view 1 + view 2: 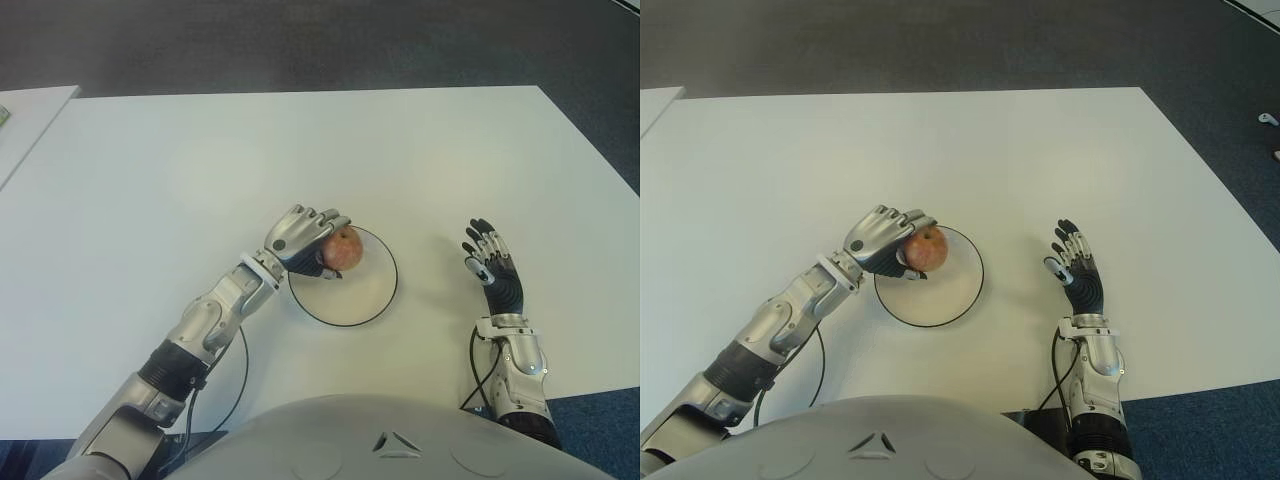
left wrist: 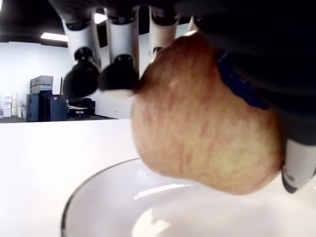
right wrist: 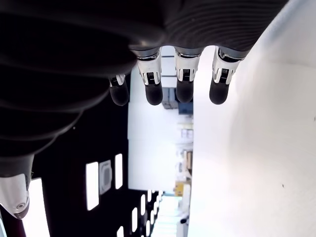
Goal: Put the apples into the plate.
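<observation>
A red-yellow apple [image 1: 344,249] is held in my left hand [image 1: 303,240], whose fingers curl over its top at the left rim of the white plate [image 1: 360,297]. In the left wrist view the apple [image 2: 207,123] hangs just above the plate's rim [image 2: 98,180], with fingertips [image 2: 118,74] wrapped round it. My right hand [image 1: 490,262] shows to the right of the plate, fingers spread and holding nothing. No other apple is in view.
The white table [image 1: 200,170] stretches wide around the plate. A second white surface [image 1: 20,120] shows at the far left edge. A black cable [image 1: 240,370] loops beside my left forearm. Dark floor lies beyond the far table edge.
</observation>
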Controlling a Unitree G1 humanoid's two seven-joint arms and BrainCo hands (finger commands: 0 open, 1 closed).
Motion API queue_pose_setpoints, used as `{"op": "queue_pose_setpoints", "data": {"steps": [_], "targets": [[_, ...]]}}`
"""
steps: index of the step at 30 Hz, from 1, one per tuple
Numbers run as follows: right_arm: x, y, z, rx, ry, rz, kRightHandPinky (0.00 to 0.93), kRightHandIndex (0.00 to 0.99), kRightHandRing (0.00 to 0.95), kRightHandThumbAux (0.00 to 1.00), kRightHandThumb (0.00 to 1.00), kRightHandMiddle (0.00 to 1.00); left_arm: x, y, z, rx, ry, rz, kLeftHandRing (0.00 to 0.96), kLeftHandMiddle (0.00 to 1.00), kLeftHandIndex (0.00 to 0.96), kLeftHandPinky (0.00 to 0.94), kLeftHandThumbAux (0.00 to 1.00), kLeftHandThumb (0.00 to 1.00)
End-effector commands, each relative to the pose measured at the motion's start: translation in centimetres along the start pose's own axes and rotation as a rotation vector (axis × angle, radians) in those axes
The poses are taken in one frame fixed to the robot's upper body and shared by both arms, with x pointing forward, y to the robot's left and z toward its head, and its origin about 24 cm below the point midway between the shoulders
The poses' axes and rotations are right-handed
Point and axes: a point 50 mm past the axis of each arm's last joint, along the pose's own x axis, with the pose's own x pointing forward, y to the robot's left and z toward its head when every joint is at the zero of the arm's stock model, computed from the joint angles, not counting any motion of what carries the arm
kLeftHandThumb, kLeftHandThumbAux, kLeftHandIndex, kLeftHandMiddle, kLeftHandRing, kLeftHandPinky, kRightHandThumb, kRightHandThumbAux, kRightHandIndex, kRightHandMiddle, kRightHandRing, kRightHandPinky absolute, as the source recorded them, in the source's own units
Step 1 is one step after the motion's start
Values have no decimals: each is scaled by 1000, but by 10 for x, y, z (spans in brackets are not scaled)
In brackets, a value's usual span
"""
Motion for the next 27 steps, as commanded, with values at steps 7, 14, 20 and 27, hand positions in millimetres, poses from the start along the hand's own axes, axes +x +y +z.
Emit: {"op": "queue_pose_setpoints", "data": {"steps": [7,14,20,27], "targets": [[-56,35,-63,160,364,-7,32,29,39,507,183,73,3,-3,0,12,-1,-63,853,864,444,846,695,741],[-57,35,-64,165,363,-9,40,25,42,516,182,74,3,-6,0,11,-6,-56,852,863,444,844,695,741],[-57,35,-64,167,365,-9,36,26,40,515,184,74,4,-3,-1,17,-20,-44,848,855,444,836,695,739],[-56,36,-66,168,374,-7,29,27,39,507,185,73,2,0,-1,0,-45,-111,334,340,221,341,390,455]]}}
